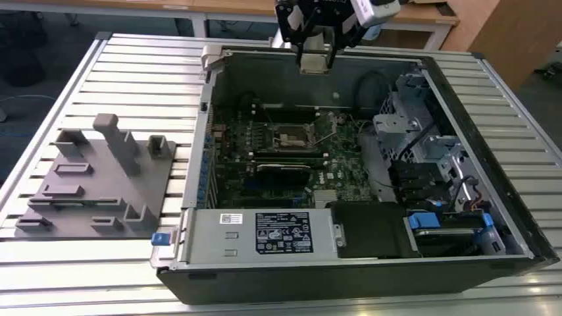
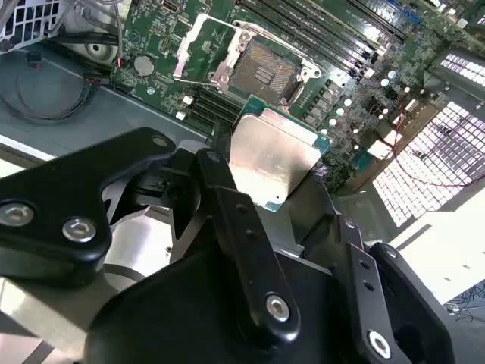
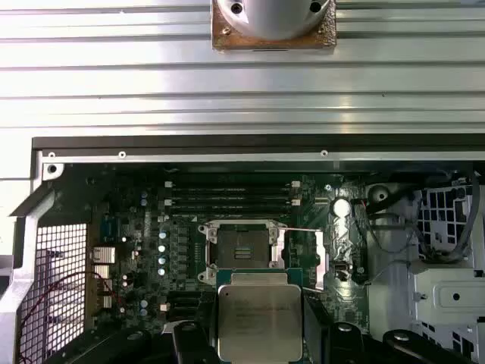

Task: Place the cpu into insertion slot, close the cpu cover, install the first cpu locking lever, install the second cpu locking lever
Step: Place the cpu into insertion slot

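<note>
A slatted metal worktop (image 1: 131, 72) carries an open computer case (image 1: 351, 284) lying on its side. Beside the case, toward the exterior view's left, a grey moulded fixture (image 1: 97, 184) with upright posts sits on the slats.

Inside the case lies the green board (image 1: 235, 179). In the exterior view the tool (image 1: 314, 60) hangs over the far wall of the case, above the board and well apart from it.

In both wrist views the tool (image 2: 274, 173) (image 3: 261, 337) is clenched on the cpu (image 2: 273, 155), with a black finger (image 2: 227, 199) pressed to either side of the chip. The dull silver top of the cpu (image 3: 260, 322) faces the cameras.

The slot (image 1: 294, 136) sits near the middle of the board, next to the long black memory slots (image 3: 231, 199). In the second wrist view the slot (image 2: 265, 72) lies bare, its dark square contact field exposed. The cover (image 2: 195, 49) is swung up off it and stands tilted along one side.

The cpu is in the air, clear of the slot (image 3: 242, 250) and touching only the tool.
</note>
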`<state>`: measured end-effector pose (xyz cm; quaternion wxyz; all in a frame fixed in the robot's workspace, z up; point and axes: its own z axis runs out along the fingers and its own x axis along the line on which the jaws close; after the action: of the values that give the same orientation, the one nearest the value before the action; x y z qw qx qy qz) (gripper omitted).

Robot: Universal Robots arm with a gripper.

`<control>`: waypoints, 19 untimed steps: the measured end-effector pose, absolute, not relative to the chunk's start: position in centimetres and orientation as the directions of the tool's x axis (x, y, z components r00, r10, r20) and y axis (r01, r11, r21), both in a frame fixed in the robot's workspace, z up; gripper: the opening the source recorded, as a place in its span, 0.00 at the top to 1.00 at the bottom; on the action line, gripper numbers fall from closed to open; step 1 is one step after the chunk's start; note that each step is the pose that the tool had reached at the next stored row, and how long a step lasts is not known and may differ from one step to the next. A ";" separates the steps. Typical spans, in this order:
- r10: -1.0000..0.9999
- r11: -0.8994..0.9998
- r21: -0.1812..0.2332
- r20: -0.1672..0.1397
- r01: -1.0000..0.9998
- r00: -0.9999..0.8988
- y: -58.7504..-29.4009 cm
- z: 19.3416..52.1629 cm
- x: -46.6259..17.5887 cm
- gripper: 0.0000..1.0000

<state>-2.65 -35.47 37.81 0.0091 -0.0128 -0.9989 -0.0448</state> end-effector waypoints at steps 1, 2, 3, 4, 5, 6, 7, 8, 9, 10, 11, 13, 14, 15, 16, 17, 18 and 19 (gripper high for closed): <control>0.025 0.996 0.089 0.019 0.026 -1.000 -35.5 37.8 -2.6 0.46; 0.025 0.996 0.089 0.019 0.026 -1.000 -35.5 37.8 -2.6 0.46; 0.025 0.996 0.089 0.019 0.026 -1.000 -35.5 37.8 -2.6 0.46; 0.025 0.996 0.089 0.019 0.026 -1.000 -35.5 37.8 -2.6 0.46; 0.025 0.996 0.089 0.019 0.026 -1.000 -35.5 37.8 -2.6 0.46; 0.025 0.996 0.090 0.019 0.026 -1.000 -35.5 37.8 -2.6 0.46; 0.025 0.996 0.089 0.019 0.026 -1.000 -35.5 37.7 -2.6 0.46; 0.025 0.996 0.089 0.018 0.026 -1.000 -35.5 37.7 -2.6 0.46; 0.025 0.996 0.089 0.018 0.026 -1.000 -35.5 37.6 -2.6 0.46; 0.025 0.996 0.089 0.018 0.026 -1.000 -35.5 37.6 -2.6 0.46; 0.025 0.996 0.089 0.018 0.026 -1.000 -35.5 37.6 -2.6 0.46; 0.025 0.996 0.089 0.018 0.026 -1.000 -35.5 37.6 -2.6 0.46; 0.025 0.996 0.089 0.018 0.026 -1.000 -35.5 37.6 -2.6 0.46; 0.025 0.996 0.089 0.018 0.026 -1.000 -35.5 37.6 -2.6 0.46; 0.025 0.996 0.090 0.017 0.026 -1.000 -35.5 37.5 -2.6 0.46; 0.025 0.996 0.090 0.017 0.026 -1.000 -35.5 37.5 -2.6 0.46; 0.025 0.996 0.089 0.017 0.026 -1.000 -35.5 37.4 -2.6 0.46; 0.025 0.996 0.089 0.017 0.026 -1.000 -35.5 37.4 -2.6 0.46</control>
<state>-2.65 -35.47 37.39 0.0080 -0.0127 -0.9989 -0.0449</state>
